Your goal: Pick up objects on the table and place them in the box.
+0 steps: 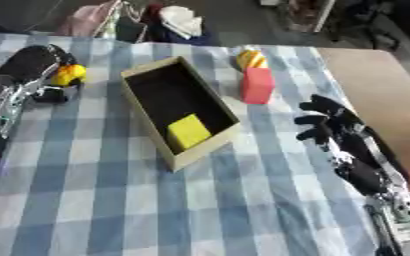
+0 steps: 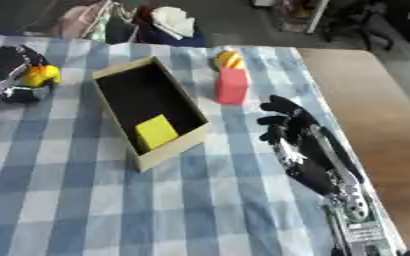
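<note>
Box (image 1: 210,145) sits mid-table with a yellow block (image 1: 188,131) inside. Left hand (image 1: 35,65) is curled around a yellow toy (image 1: 68,75). Right hand (image 2: 289,125) is empty, fingers loosely bent, near the red block (image 1: 257,85).

Small yellow thing (image 1: 68,75) — blurred, half-hidden

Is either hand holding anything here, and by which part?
The left hand is curled around a small yellow rounded object, gripping its left side. The right hand holds nothing.
</note>
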{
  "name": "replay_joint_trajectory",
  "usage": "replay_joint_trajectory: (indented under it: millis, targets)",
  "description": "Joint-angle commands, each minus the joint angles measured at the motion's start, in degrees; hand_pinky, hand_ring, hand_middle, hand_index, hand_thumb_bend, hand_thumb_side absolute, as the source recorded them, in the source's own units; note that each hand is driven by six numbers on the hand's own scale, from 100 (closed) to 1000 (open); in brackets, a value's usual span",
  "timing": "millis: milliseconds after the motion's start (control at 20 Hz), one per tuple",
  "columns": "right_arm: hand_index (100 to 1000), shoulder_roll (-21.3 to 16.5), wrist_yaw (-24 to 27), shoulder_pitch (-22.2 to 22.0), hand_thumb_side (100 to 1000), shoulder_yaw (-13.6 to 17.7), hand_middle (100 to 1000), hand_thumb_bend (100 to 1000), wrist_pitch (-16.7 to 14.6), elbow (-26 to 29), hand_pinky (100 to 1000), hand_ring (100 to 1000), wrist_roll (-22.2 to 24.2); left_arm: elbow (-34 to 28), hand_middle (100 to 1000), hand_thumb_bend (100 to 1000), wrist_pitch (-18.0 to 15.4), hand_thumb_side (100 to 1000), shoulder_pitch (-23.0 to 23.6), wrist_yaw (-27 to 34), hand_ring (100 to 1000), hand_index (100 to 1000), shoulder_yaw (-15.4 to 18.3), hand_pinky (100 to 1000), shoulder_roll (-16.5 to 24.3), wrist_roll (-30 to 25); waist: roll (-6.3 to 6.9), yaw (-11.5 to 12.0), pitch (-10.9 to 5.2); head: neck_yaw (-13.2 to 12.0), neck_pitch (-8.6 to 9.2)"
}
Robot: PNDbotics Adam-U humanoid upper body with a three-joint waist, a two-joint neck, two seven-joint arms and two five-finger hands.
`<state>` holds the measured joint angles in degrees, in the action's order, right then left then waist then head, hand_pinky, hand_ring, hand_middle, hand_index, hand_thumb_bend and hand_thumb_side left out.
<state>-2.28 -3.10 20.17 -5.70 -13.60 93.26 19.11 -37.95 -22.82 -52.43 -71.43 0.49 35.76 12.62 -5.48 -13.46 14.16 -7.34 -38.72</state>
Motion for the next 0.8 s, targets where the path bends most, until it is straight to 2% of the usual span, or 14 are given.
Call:
replay_joint_trajectory:
  millis: [50, 450, 800]
  targets:
    - [927, -0.74, 0.05, 0.58, 501, 0.37, 824, 100, 0.0, 0.94, 647, 778, -0.15, -2.76, 359, 100, -1.58, 210, -0.95, 1.75, 453, 636, -0.81, 626, 2.35, 0.81, -0.13, 0.3, -0.95, 0.73, 0.3]
    - [927, -1.68, -0.07, 0.3, 500, 0.73, 825, 100, 0.19, 0.71, 647, 778, -0.55, -11.24, 371, 131, -5.94, 178, -0.93, 9.39, 464, 648, -3.43, 639, 5.43, -2.08, 0.56, 1.81, -1.73, 2.92, 0.09]
    - [927, -2.06, -0.01, 0.17, 502, 0.6, 825, 100, 0.2, 0.57, 647, 779, -0.42, -20.23, 379, 137, -10.68, 170, -1.07, 17.58, 471, 655, -8.26, 646, 4.68, -7.66, 0.66, 2.24, -2.41, 3.34, -0.18]
